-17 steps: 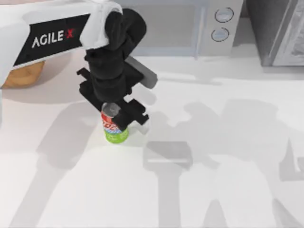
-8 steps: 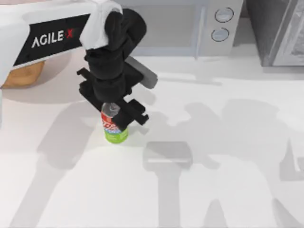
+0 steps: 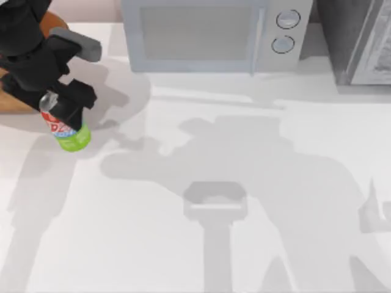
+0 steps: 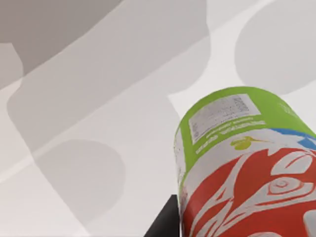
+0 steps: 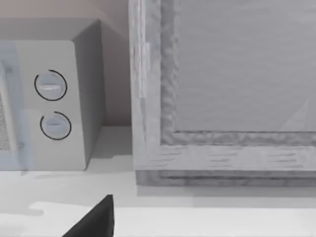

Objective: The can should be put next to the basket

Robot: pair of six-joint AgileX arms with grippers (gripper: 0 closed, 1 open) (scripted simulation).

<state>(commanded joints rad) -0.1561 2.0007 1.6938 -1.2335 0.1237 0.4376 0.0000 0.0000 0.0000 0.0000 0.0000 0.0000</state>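
Note:
My left gripper (image 3: 57, 113) is at the table's far left, shut on the can (image 3: 72, 135). The can has a silver top, a red band and a green lower part, and leans a little in the grip. Its red and green side (image 4: 237, 158) shows close up in the left wrist view above the white tabletop. Just behind and left of the can lies the orange-brown basket (image 3: 14, 102), mostly hidden under my left arm. Whether the can touches the table cannot be told. My right arm is parked off to the right, its wrist camera facing the back of the table.
A grey microwave (image 3: 208, 33) with two round knobs (image 5: 50, 85) stands at the back centre. A grey cabinet (image 3: 360, 39) stands at the back right, with its panel (image 5: 237, 74) in the right wrist view. White tabletop (image 3: 244, 201) spreads across the middle and right.
My left gripper has carried the can from the table's middle left toward the far left, up beside the basket. The arm's shadow shifted with it.

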